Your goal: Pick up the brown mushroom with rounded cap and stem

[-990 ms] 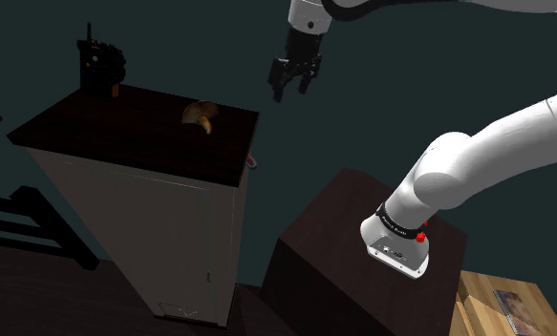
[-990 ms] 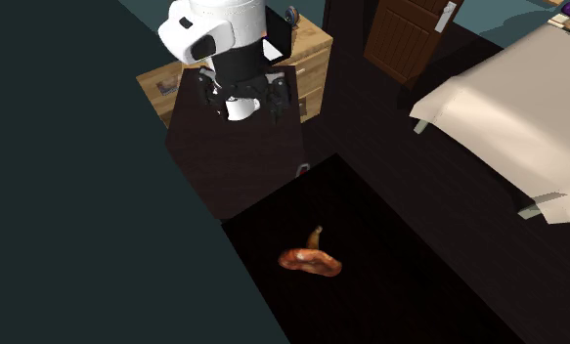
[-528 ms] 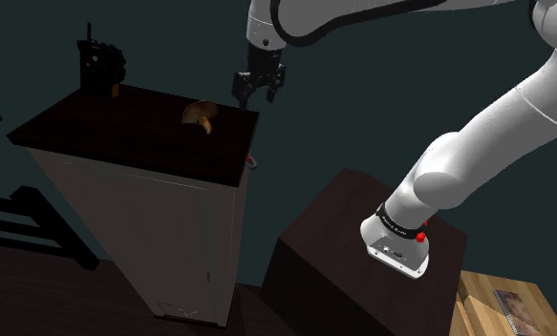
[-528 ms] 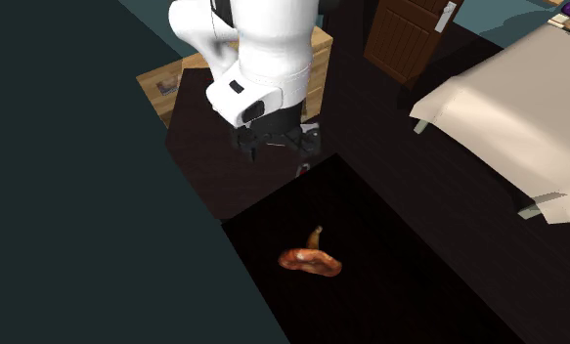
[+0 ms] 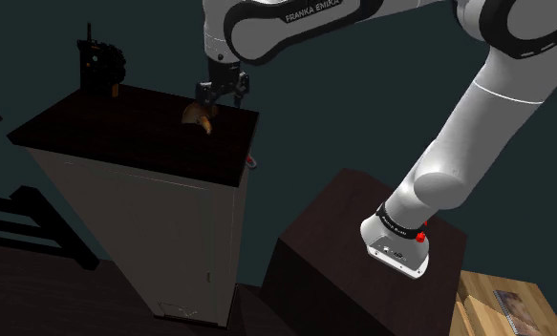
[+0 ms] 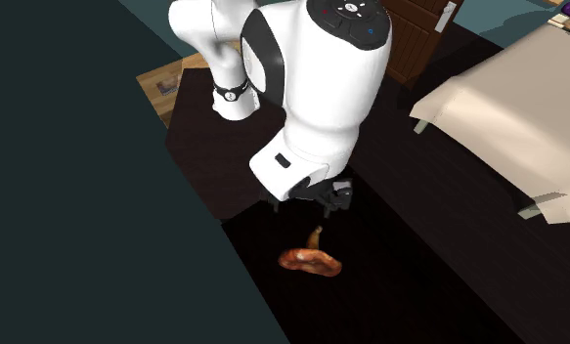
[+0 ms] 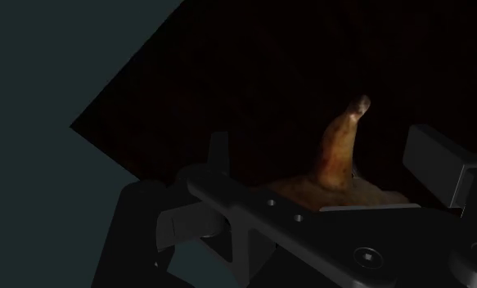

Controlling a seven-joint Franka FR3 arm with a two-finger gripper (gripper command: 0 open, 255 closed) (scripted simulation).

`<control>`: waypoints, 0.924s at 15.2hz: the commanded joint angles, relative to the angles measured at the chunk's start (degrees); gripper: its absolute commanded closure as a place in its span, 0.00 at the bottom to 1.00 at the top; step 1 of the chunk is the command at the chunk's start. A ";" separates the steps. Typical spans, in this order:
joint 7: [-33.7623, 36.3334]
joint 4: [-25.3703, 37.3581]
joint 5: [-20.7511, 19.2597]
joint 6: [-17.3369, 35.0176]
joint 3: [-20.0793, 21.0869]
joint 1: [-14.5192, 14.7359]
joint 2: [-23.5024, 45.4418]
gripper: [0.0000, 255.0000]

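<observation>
Gripper arrived above mushroom; cap partly hidden by gripper.

The desk, a tall pale cabinet with a dark top, carried a black object at its far corner, toward the shoulder view's left. A wooden dresser in that view's lower right bore a spiral-bound book. In the second exterior view, a bed with pale covers lay at the right, and a brown door stood near the top edge.
</observation>
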 commanded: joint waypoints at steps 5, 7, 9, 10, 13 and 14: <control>5.67 8.94 -6.95 1.14 -0.28 2.88 11.15 0.00; 6.06 8.20 -7.38 2.43 -0.44 2.97 11.77 0.00; 6.48 7.51 -7.84 3.70 -0.60 3.05 12.43 0.00; 6.69 7.18 -8.08 4.33 -0.68 3.10 12.77 0.00; 7.03 6.69 -8.46 5.31 -0.83 3.18 13.33 0.00; 6.97 6.78 -8.46 5.26 -0.84 3.16 13.37 1.00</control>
